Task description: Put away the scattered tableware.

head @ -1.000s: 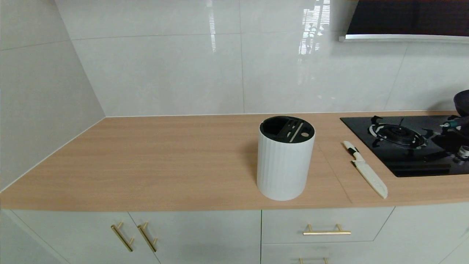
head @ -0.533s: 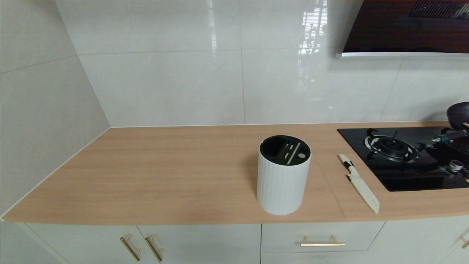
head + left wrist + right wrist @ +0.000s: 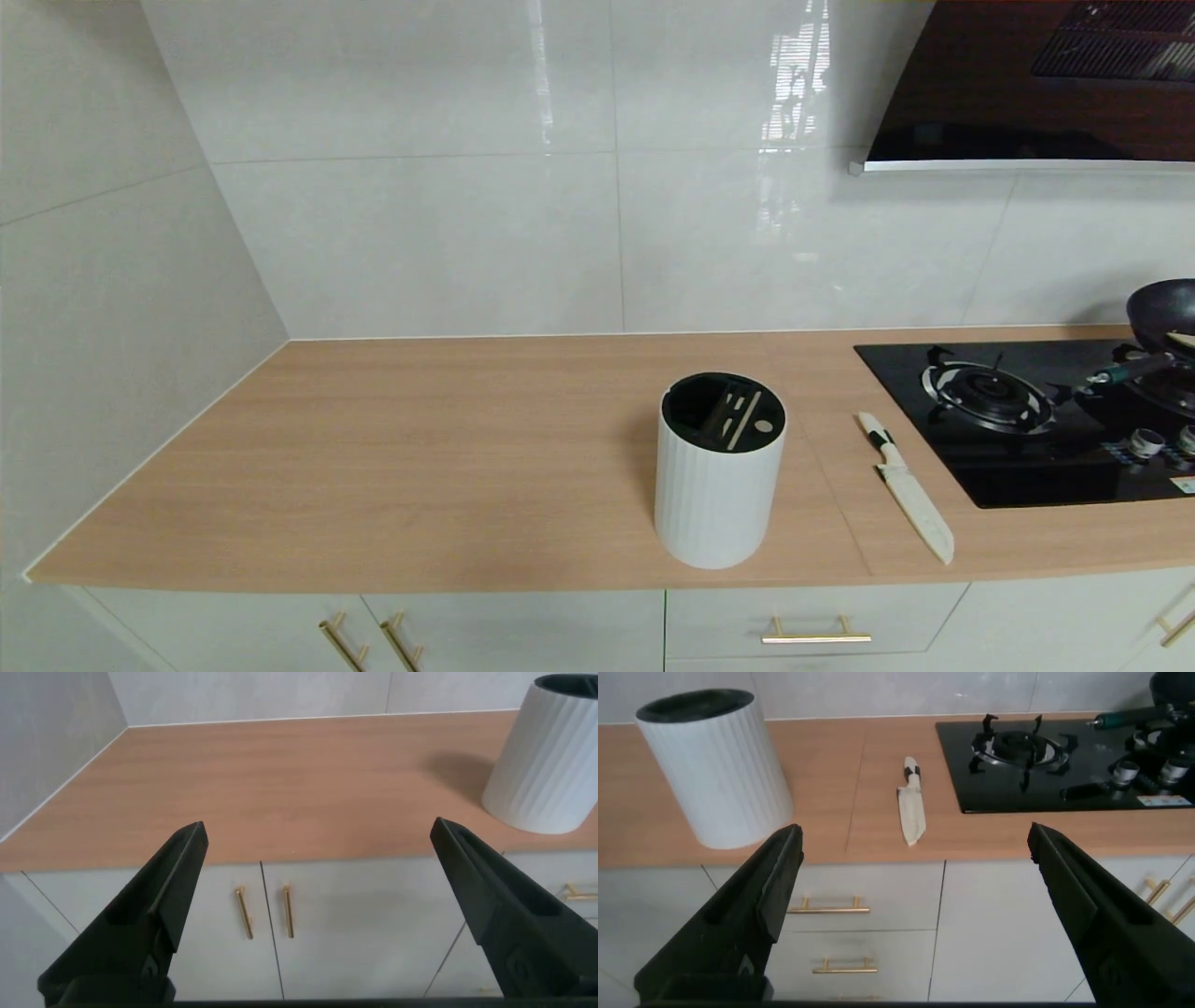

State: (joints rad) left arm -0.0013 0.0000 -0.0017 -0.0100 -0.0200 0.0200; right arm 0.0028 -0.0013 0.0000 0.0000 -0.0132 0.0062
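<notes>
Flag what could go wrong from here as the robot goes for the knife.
1. The knife lies flat, tip near the front edge of the counter; a glancing right claw could push it off.
2. The white holder has narrow slots; a misaligned blade could jam or tip it, and it also stands near that edge.

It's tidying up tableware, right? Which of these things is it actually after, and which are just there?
Part of the job: knife, lying flat; white slotted holder beside it.
Just there: worktop; gas hob; dark pan on the hob; extractor hood.
</notes>
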